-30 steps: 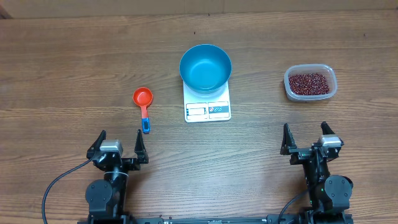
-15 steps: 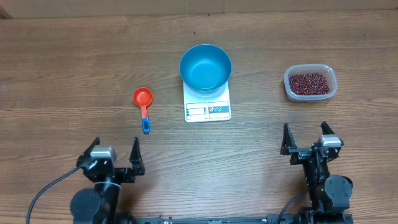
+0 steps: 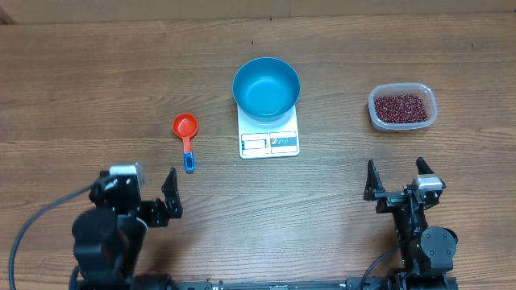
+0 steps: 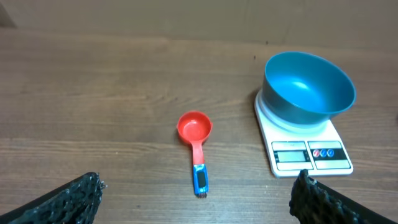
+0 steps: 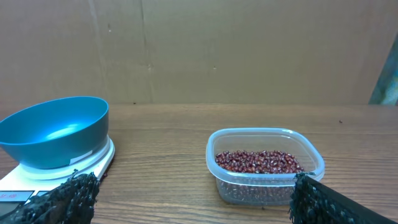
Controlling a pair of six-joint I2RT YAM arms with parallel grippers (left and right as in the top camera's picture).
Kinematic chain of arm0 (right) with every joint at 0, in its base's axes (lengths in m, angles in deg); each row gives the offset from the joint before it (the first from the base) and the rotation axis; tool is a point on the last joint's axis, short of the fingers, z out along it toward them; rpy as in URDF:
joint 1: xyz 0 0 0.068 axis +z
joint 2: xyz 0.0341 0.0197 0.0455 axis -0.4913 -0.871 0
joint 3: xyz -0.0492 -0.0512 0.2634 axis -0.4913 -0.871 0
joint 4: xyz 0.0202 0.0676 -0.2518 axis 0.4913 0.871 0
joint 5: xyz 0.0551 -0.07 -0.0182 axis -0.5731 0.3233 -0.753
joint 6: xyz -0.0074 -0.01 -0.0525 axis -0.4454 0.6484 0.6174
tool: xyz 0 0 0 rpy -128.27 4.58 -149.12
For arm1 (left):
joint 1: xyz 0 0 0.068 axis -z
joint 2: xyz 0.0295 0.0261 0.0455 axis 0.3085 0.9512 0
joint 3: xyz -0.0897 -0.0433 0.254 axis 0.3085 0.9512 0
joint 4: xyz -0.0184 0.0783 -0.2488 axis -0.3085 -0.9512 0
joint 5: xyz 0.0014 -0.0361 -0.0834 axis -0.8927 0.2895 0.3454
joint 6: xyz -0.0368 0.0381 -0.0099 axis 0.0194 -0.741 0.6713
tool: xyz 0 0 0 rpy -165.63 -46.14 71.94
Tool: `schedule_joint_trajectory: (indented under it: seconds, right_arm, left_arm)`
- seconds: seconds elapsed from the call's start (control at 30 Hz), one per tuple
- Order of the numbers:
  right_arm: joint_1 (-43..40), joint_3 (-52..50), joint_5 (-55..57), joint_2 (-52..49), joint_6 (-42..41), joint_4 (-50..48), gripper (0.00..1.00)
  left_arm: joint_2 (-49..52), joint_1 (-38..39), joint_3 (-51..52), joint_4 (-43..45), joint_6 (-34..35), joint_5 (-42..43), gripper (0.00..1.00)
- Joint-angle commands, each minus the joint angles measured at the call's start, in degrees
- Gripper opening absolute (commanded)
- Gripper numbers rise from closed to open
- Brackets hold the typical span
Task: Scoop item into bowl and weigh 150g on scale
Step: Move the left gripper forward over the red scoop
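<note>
White scale [image 3: 269, 142], display digits illegible

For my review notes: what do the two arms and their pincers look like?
Both arms are black with rounded joint housings. The left pincer and right pincer each have two black pointed fingers with rough, grainy surfaces and a pale grey block beside one of them. A black cable trails from each arm.

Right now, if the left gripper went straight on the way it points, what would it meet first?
Probably the table or wall far beyond the red scoop, though the scoop lies centred ahead of the open left gripper. Depth is unclear.
</note>
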Motion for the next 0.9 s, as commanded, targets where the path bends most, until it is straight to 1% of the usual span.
schedule_joint_trajectory:
  seconds: [0.0, 0.1, 0.23, 0.63, 0.87]
  right_arm:
    - [0.33, -0.61, 0.57, 0.52, 0.09, -0.28, 1.0]
    - [0.33, -0.61, 0.55, 0.52, 0.09, -0.28, 1.0]
    - [0.33, -0.61, 0.57, 0.52, 0.09, -0.31, 1.0]
    - [0.33, -0.61, 0.55, 0.52, 0.09, -0.28, 1.0]
    - [0.33, -0.61, 0.55, 0.52, 0.09, -0.28, 1.0]
  left_arm:
    - [6.29, -0.28, -5.97, -2.38, 0.17, 1.01, 1.0]
    - [12.0, -0.22, -10.75, -5.16, 0.04, 2.89, 1.0]
    - [18.91, -0.2, -17.14, -9.42, -0.07, 3.19, 0.99]
    - [32.72, -0.2, -27.65, -19.15, -0.07, 3.19, 1.0]
    - [42.16, -0.2, -34.05, -24.22, -1.57, 3.19, 1.0]
